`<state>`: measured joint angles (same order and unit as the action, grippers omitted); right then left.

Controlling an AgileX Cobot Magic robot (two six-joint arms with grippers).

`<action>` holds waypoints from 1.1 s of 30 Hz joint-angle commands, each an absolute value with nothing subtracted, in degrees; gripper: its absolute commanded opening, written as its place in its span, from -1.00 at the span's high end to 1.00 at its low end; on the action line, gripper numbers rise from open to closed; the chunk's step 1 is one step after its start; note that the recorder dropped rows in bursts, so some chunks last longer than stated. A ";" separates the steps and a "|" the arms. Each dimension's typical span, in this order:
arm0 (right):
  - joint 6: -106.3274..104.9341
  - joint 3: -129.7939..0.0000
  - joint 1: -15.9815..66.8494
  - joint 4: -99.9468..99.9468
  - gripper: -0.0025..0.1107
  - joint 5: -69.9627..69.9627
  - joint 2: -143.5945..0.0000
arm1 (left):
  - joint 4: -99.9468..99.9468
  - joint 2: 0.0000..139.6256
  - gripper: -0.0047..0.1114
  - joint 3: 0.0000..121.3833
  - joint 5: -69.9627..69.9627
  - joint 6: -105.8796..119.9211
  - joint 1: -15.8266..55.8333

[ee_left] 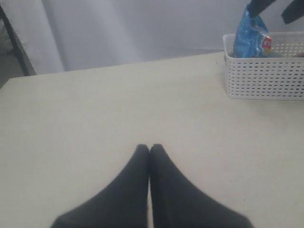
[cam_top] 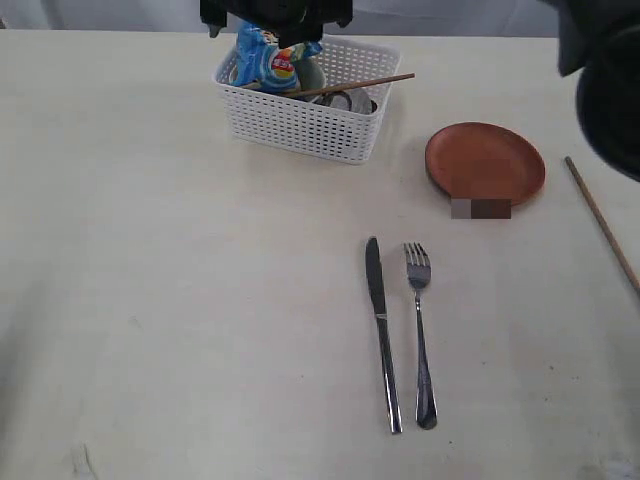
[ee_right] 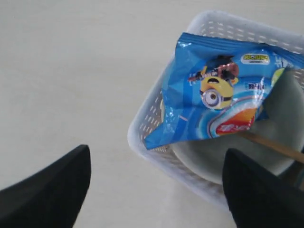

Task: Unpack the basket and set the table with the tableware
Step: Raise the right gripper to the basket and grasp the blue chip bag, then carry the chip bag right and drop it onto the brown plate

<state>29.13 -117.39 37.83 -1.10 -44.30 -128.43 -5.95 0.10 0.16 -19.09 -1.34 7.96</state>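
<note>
The white perforated plastic basket stood at the far side of the cream-white counter. A blue crinkled snack bag stuck up out of it, leaning against the basket wall. Under the bag, in the right wrist view, lay a pale round bowl. A thin brown wooden stick slanted across the bowl and poked out over the basket rim. I couldn't tell whether it was a chopstick or a spoon handle.

The right gripper hung directly above the basket and bag. Its two dark fingers were spread wide with nothing between them. The left gripper was well away from the basket over bare counter, its fingers pressed together on nothing.

Some pieces were already out on the counter. To the right of the basket, and apart from it, sat the brown round plate. Right of the plate, a long wooden chopstick lay at a slant near the counter's edge. Nearer to me, the steel knife and the steel fork lay side by side, close but not touching. The knife was on the left, and both had their handles toward the near edge.
</note>
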 commanded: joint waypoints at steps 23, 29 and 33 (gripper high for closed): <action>35.78 -122.46 37.27 -12.53 -0.12 -39.81 -138.23 | -5.62 0.00 0.92 0.00 -18.90 -1.54 8.34; 35.12 -122.46 37.27 -13.63 0.49 -39.72 -138.83 | -5.62 0.00 0.92 0.00 -18.90 -1.54 8.34; 34.71 -122.46 37.27 -13.63 0.96 -41.41 -138.72 | -5.62 0.00 0.92 0.00 -18.90 -1.54 8.34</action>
